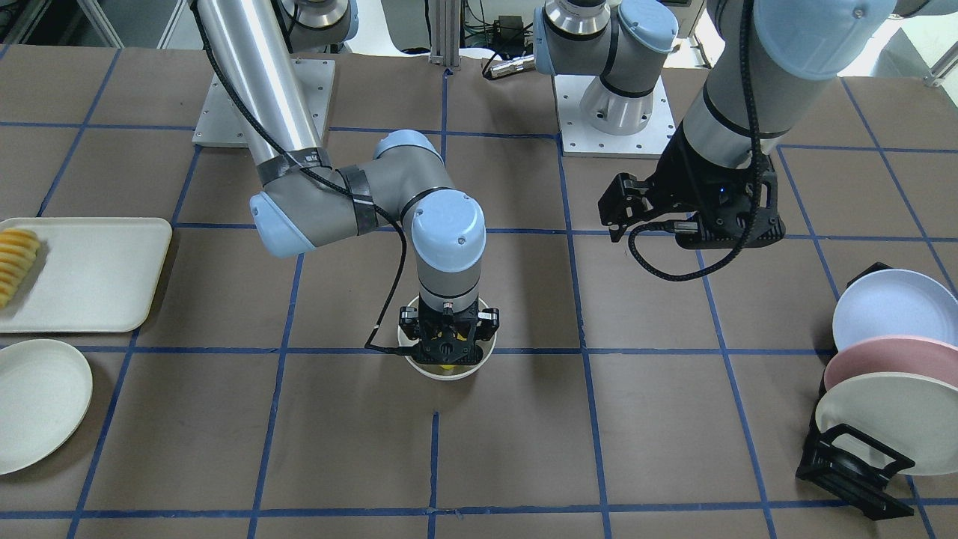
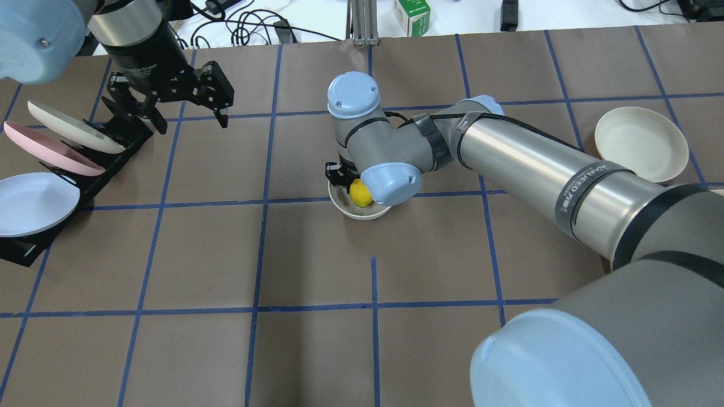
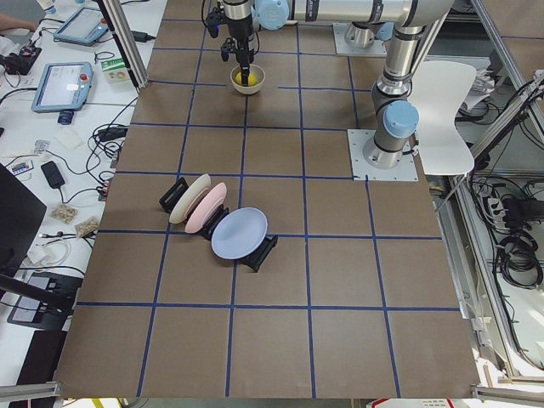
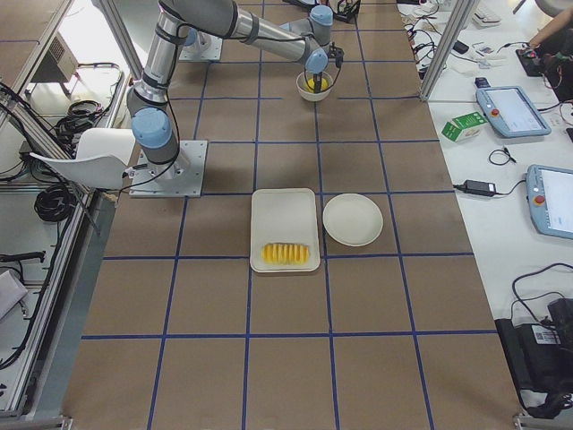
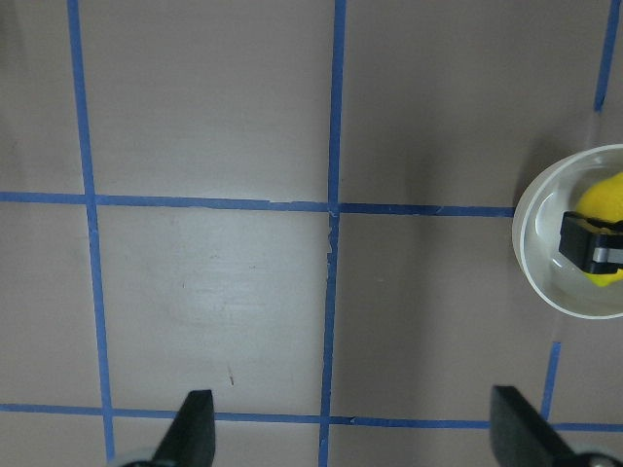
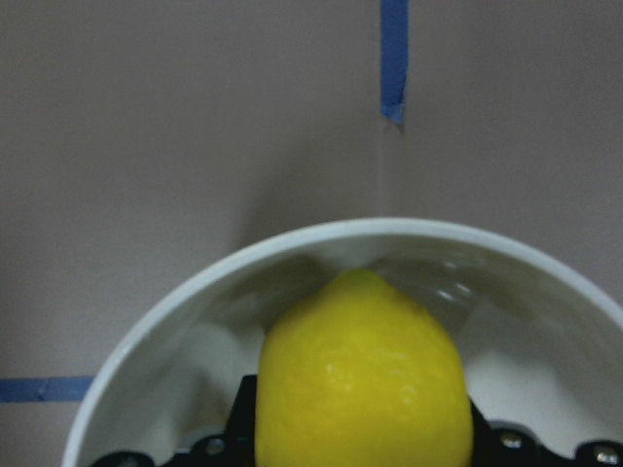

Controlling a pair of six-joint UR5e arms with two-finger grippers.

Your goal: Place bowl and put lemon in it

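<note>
The off-white bowl (image 1: 449,374) stands on the brown table near the middle; it also shows in the overhead view (image 2: 362,213) and the left wrist view (image 5: 545,263). My right gripper (image 1: 447,356) reaches straight down into it and is shut on the yellow lemon (image 2: 360,193). In the right wrist view the lemon (image 6: 360,389) sits low between the black fingers (image 6: 243,413), inside the bowl's rim (image 6: 292,243). I cannot tell whether the lemon touches the bowl's bottom. My left gripper (image 2: 189,121) is open and empty, hovering above the table well off to the bowl's side (image 5: 355,433).
A black rack (image 2: 113,147) with three upright plates stands beside my left gripper. A cream tray (image 1: 97,277) holding ridged yellow-orange slices and a shallow cream plate (image 1: 37,404) lie on my right side. Blue tape lines grid the table.
</note>
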